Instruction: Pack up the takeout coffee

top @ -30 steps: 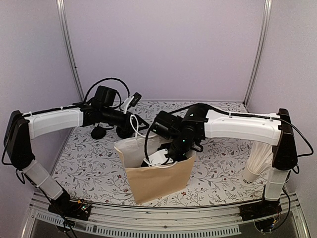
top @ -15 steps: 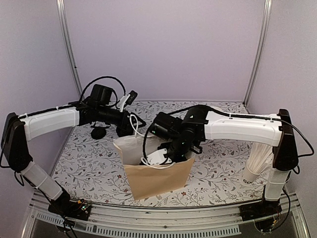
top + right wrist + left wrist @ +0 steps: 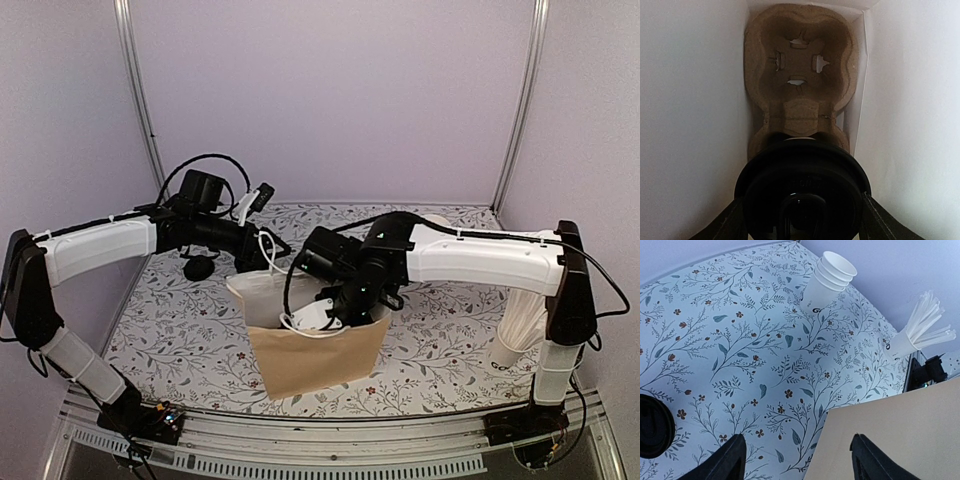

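Between right jaws, takeout coffee.

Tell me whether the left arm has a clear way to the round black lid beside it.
Probably yes. The left end effector is open and empty, the black lid lies close by on the tablecloth with nothing between, and the paper bag stands on the other side.

Matt brown paper for the bag, smooth white inside; within the bag, rough moulded-pulp carrier and slightly glossy black plastic lid; beneath the bag, matt floral-print table cover.
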Robot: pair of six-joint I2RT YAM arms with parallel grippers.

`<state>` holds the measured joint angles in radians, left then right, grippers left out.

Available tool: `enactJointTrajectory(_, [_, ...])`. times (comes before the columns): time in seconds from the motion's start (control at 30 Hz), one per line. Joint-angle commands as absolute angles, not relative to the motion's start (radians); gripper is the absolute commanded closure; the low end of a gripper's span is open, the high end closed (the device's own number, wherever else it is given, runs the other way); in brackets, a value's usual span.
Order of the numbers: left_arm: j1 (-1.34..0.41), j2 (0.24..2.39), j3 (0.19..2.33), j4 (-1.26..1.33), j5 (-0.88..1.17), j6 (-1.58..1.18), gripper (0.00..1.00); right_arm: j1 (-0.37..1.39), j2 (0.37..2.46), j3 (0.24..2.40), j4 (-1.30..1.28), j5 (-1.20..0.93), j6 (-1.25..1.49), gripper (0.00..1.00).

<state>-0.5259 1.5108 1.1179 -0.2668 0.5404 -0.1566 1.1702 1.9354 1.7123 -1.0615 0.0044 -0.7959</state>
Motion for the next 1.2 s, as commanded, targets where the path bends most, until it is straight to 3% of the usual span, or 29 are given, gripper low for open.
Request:
enactJointTrajectory(0.0, [-0.508, 1.484, 1.11, -0.278, 0.539, -0.14, 0.26, 1.134, 2.07, 1.662, -1.13, 0.013, -0.793, 0.41])
enactJointTrajectory(0.63, [-0.504, 1.5, 1.115, -0.277, 0.55, -0.141, 0.25, 1.137, 2.092, 1.61, -1.088, 0.117, -0.776, 0.39])
enactJointTrajectory(1.17, [-0.504, 1.486, 1.1, -0.283, 0.562, -0.155, 0.25, 1.137, 2.027, 1.701, -1.118, 0.034, -0.771, 0.25])
